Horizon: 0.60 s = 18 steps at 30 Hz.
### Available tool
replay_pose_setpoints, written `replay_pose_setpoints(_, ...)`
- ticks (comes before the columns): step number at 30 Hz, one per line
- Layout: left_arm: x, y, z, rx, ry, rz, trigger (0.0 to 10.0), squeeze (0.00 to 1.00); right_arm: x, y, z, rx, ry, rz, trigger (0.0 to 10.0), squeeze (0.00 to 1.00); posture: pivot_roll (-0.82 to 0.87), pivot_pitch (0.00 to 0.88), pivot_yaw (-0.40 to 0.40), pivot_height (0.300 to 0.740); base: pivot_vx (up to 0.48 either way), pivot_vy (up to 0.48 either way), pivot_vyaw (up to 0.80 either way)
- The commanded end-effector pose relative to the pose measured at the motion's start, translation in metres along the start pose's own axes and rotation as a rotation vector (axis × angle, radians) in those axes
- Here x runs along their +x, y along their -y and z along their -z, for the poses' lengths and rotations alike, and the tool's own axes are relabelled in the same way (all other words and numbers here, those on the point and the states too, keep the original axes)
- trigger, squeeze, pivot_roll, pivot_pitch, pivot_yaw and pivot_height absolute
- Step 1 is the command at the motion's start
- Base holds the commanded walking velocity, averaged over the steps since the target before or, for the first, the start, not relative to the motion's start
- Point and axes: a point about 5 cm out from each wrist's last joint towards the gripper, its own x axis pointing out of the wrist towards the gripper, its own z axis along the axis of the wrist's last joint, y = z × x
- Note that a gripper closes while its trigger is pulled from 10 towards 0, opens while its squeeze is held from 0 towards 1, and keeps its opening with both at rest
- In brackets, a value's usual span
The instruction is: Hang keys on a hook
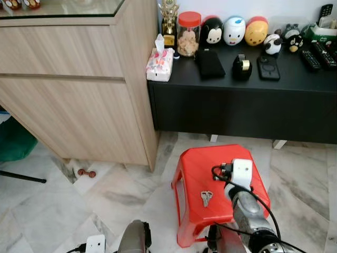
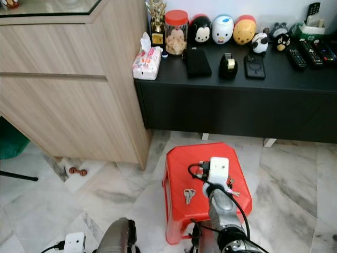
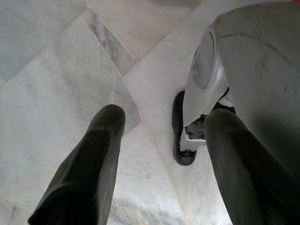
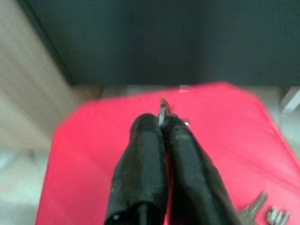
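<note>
The idle left gripper (image 3: 154,154) hangs open over the marble floor. The right gripper (image 4: 161,123) pinches a key ring above the red stool (image 1: 195,163), probably ready for carrying; another key bunch (image 1: 206,197) lies there. Far back, a red-lidded jar (image 1: 188,34) holds biscuits.
</note>
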Motion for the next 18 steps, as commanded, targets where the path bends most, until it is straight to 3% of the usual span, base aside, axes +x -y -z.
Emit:
replay_pose_setpoints(1, -0.005, 0.032, 0.023, 0.016, -0.093, 0.133, 10.0, 0.0, -0.006, -0.004, 0.005, -0.012, 0.016, -0.02, 0.0, 0.0, 0.1, 0.136, -0.014, 0.61, 0.0, 0.0, 0.0)
replay_pose_setpoints(5, -0.005, 0.032, 0.022, 0.015, -0.09, 0.135, 10.0, 0.0, -0.013, -0.005, -0.003, -0.047, 0.129, -0.027, 0.3, 0.0, 0.1, 0.123, -0.016, 0.61, 0.0, 0.0, 0.0)
replay_pose_setpoints(6, -0.004, 0.033, 0.022, 0.015, -0.089, 0.135, 10.0, 0.0, -0.016, -0.005, -0.007, -0.08, 0.171, -0.025, 2.1, 0.0, 0.1, 0.115, -0.015, 0.61, 0.0, 0.0, 0.0)
replay_pose_setpoints(7, -0.004, 0.033, 0.022, 0.014, -0.089, 0.135, 10.0, 0.0, -0.018, -0.005, -0.009, -0.103, 0.2, -0.024, 2.1, 0.0, 0.1, 0.115, -0.015, 0.61, 0.0, 0.0, 0.0)
replay_pose_setpoints(8, -0.004, 0.033, 0.021, 0.014, -0.088, 0.135, 10.0, 0.0, -0.022, -0.004, -0.015, -0.118, 0.255, -0.006, 8.6, 0.0, 0.09, 0.107, -0.014, 0.61, 0.0, 0.0, 0.0)
replay_pose_setpoints(9, -0.004, 0.033, 0.021, 0.015, -0.088, 0.135, 10.0, 0.0, -0.024, -0.003, -0.018, -0.117, 0.273, 0.007, 10.0, 0.0, 0.09, 0.103, -0.014, 0.61, 0.0, 0.0, 0.0)
replay_pose_setpoints(16, -0.004, 0.033, 0.019, 0.016, -0.086, 0.137, 10.0, 0.0, -0.029, 0.005, -0.031, -0.136, 0.352, 0.095, 10.0, 0.0, 0.09, 0.083, -0.014, 0.61, 0.0, 0.0, 0.0)
replay_pose_setpoints(18, -0.003, 0.034, 0.018, 0.015, -0.082, 0.138, 10.0, 0.0, -0.029, 0.007, -0.04, -0.185, 0.396, 0.125, 10.0, 0.0, 0.09, 0.076, -0.014, 0.61, 0.0, 0.0, 0.0)
